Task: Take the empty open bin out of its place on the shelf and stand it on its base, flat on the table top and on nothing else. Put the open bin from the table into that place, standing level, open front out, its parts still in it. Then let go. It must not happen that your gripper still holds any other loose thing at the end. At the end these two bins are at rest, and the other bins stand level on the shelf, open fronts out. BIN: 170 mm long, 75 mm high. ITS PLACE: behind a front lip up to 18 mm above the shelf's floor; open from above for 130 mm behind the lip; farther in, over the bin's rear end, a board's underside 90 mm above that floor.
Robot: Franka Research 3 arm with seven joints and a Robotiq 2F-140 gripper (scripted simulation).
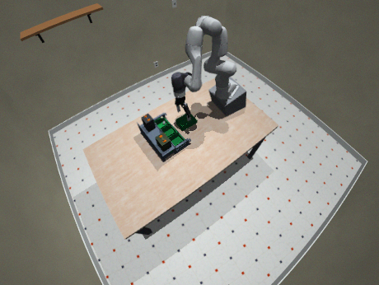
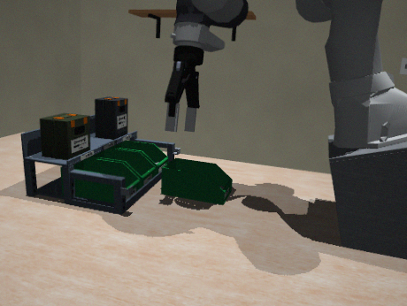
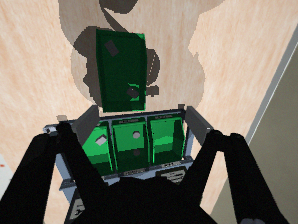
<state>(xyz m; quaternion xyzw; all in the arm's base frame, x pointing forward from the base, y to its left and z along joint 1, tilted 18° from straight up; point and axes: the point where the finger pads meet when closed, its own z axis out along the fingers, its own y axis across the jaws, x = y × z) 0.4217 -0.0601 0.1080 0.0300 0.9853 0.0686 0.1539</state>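
Observation:
The grey-blue shelf [image 1: 154, 140] [image 2: 30, 177] holds three green bins side by side, open fronts towards the robot base. The bin at its right end in the wrist view [image 3: 167, 135] looks empty; it is the nearest one in the exterior view [image 2: 95, 191]. The middle bin [image 3: 125, 155] and left bin [image 3: 102, 152] hold grey parts. Another green bin [image 1: 186, 122] [image 2: 192, 181] [image 3: 120, 65] stands on the table in front of the shelf, with grey parts inside. My gripper [image 2: 180, 130] [image 3: 143, 112] is open and empty, high above the area around the shelf's front edge.
Two dark boxes with orange marks stand on the shelf's upper board: one box [image 1: 163, 141] [image 2: 64, 134] near the empty bin's end, the other box [image 1: 147, 121] [image 2: 111, 117] towards the far end. The robot's base block [image 1: 227, 100] [image 2: 367, 199] stands beyond the table bin.

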